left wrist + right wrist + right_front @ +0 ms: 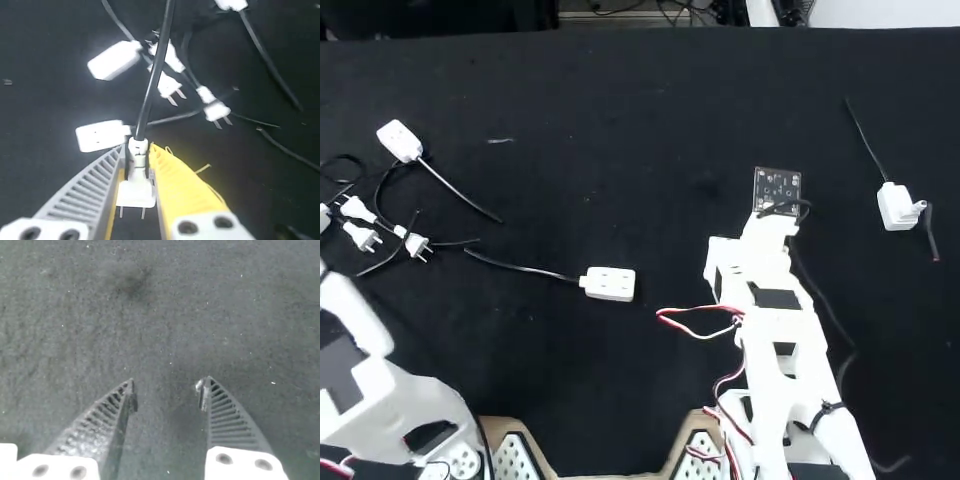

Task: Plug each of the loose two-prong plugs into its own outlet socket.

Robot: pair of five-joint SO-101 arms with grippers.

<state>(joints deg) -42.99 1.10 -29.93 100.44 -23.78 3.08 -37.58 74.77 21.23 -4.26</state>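
Tabletop [620,100] under black cloth, from above: 3 white sockets [608,284] spread apart, 3 white plugs [413,243] clustered at the left. Left wrist: left gripper [137,150] clamps 1 plug [134,192]; 3 more lie beyond. Right wrist: right gripper [167,390] spread wide above cloth.

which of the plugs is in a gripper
The plug clamped in the left gripper, prongs toward the wrist; the other plugs lie loose on the black table.

The table [620,100] has a black cloth surface. Near its left edge lie a white outlet socket [400,140] and three loose two-prong plugs [360,237], with black cords [460,191] trailing among them. A second socket [609,285] lies near the centre. A white adapter [895,207] lies near the right edge.
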